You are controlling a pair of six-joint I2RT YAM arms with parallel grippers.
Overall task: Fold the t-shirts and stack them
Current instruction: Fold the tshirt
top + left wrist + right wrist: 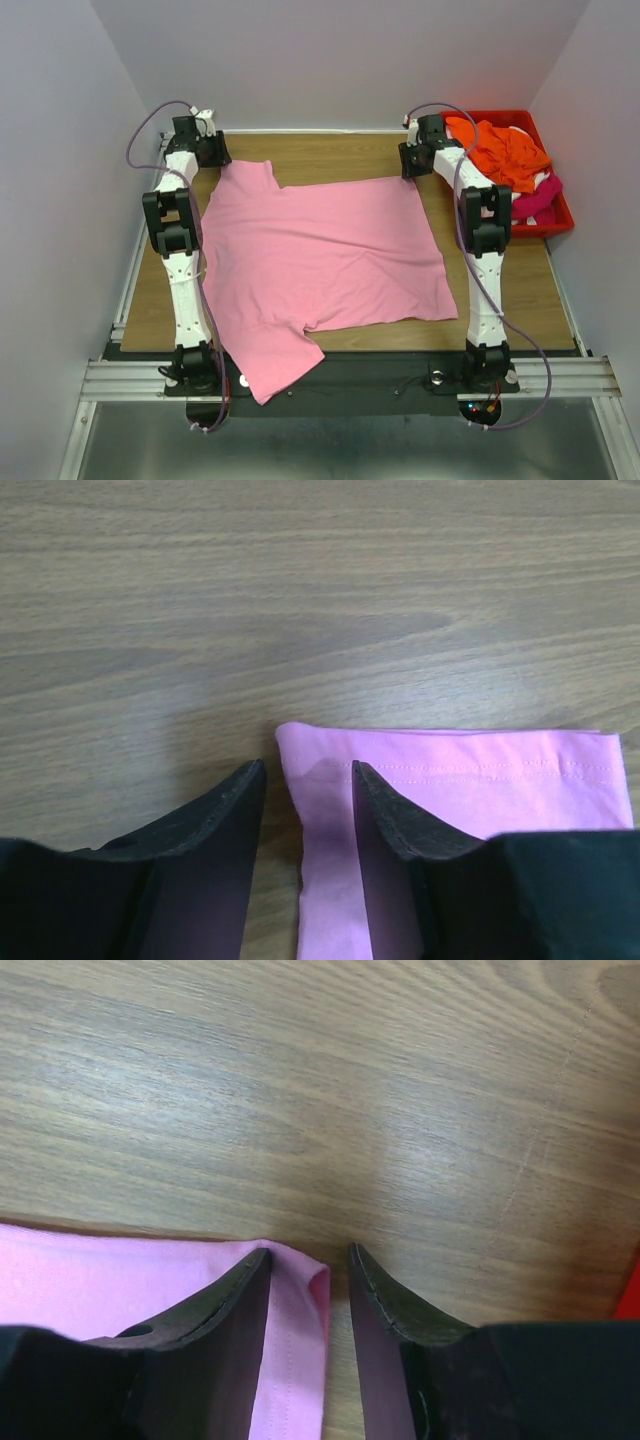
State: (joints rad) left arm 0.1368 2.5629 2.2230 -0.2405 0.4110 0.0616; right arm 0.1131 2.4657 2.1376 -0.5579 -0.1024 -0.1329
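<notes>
A light pink t-shirt (320, 255) lies spread flat on the wooden table (330, 150), one sleeve hanging over the near edge. My left gripper (212, 152) is at its far left corner. In the left wrist view the left gripper (308, 765) stands open astride the pink cloth's (480, 780) side edge. My right gripper (412, 162) is at the far right corner. The right wrist view has the right gripper (310, 1250) open, with the folded corner of the pink shirt (100, 1270) between its fingers, resting on the wood. Orange (505, 150), white (547, 181) and magenta (538, 200) t-shirts are heaped in the bin.
A rigid red bin (560, 222) stands at the back right, just beyond the right arm. Grey walls close in on the left, back and right. A metal rail (350, 378) runs along the near edge by the arm bases.
</notes>
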